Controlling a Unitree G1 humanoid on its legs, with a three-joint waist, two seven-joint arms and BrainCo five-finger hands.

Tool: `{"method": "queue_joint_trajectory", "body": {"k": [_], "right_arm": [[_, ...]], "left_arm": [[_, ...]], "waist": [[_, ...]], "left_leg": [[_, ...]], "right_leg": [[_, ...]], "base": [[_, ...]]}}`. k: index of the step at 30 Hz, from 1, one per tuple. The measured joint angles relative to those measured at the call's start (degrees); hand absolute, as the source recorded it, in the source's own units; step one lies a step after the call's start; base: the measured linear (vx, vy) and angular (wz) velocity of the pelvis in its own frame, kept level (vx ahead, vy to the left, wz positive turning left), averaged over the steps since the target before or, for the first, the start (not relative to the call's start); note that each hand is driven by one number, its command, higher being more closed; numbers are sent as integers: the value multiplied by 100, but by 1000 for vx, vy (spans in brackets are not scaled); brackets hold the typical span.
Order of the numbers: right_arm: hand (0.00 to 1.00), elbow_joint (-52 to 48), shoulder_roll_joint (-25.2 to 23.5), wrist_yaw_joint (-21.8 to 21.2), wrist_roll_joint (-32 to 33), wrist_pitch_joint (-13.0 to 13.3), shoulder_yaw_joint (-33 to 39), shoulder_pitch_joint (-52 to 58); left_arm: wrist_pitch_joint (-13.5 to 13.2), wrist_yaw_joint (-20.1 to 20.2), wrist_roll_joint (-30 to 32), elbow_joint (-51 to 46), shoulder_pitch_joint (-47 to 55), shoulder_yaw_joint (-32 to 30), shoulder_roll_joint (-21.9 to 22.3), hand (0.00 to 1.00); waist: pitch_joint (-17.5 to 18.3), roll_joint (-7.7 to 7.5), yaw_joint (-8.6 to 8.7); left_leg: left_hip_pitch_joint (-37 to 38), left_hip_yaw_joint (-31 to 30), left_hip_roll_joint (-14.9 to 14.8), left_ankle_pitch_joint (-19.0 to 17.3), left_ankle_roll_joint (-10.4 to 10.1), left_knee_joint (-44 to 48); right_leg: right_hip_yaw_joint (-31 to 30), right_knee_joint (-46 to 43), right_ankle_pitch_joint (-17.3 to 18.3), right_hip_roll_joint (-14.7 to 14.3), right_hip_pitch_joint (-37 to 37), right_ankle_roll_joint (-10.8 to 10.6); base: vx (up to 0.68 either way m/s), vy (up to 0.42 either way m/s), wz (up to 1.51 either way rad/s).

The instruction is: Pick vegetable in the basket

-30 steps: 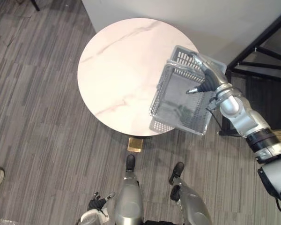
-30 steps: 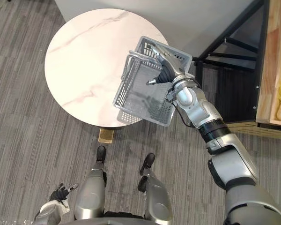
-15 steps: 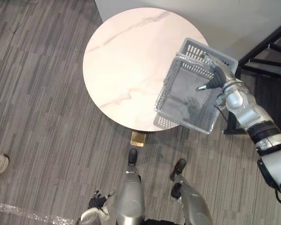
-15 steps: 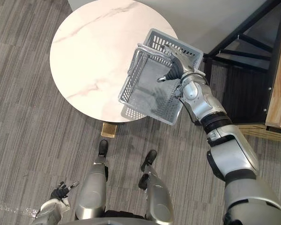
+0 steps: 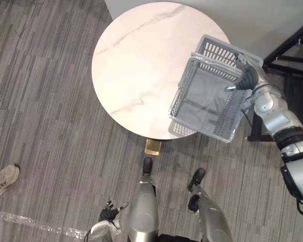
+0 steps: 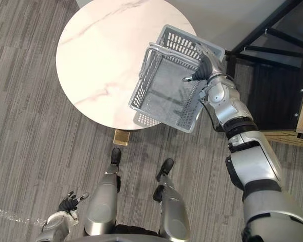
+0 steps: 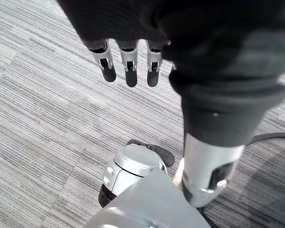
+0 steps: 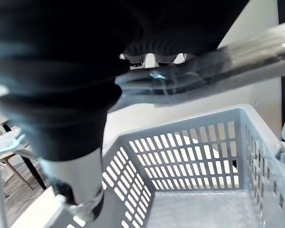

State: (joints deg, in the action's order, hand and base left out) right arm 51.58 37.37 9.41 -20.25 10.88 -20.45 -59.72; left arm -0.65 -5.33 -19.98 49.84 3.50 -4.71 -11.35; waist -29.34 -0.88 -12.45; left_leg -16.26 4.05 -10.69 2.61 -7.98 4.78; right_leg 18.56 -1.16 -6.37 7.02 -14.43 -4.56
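Where the basket is: the grey plastic mesh basket (image 5: 182,91) hangs from the right hand (image 5: 247,75), partly over the rim of the surface on the robot's right and partly out above the floor, so it's carried, not set down.
Right hand: closed round the basket's silver metal handle (image 8: 237,61). In the right wrist view the fingers (image 8: 147,59) hook over that bar, with the basket's slotted walls below them.
Left hand: the left hand (image 5: 108,214) is down low beside the robot, well apart from the basket. In the left wrist view its fingers (image 7: 130,71) are straight and relaxed, holding nothing, just carpet past them.
Surface: a round white tabletop with faint marble veins (image 5: 136,65), and the basket's shadow falls on its near rim.
Floor: grey striped carpet (image 5: 50,101), with a small tan block (image 5: 152,146) lying just under the surface's near edge.
Off to the side: a black metal frame (image 5: 293,45) stands past the basket on the right.
Person: 1 pale shoe (image 5: 2,179) is at the far left of the carpet.
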Motion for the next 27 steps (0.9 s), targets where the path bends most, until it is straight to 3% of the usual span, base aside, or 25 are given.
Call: {"method": "queue_joint_trajectory", "body": {"k": [18, 23, 27], "right_arm": [[100, 366, 63, -118, -510, 264, 117, -83], [100, 365, 68, 20, -735, 617, -70, -18], [100, 279, 73, 161, -902, 1155, -424, 168]], "left_arm": [[-11, 76, -9, -14, 0, 339, 37, 0], [-45, 113, -3, -65, 0, 336, 40, 0], [-73, 112, 14, -249, 5, 316, 42, 0]], "waist": [[-51, 138, 29], [-51, 138, 42], [-45, 128, 87]], "left_leg": [[-2, 18, 125, -12, 42, 38], [137, 55, 112, -9, 42, -15], [383, 117, 99, -9, 42, -108]], "right_leg": [[-16, -83, 2, 135, -37, -5], [-29, -57, -6, 118, 66, -12], [-50, 43, -17, 91, 294, -26]], "base": [[2, 0, 0], [45, -1, -3], [51, 4, -5]]}}
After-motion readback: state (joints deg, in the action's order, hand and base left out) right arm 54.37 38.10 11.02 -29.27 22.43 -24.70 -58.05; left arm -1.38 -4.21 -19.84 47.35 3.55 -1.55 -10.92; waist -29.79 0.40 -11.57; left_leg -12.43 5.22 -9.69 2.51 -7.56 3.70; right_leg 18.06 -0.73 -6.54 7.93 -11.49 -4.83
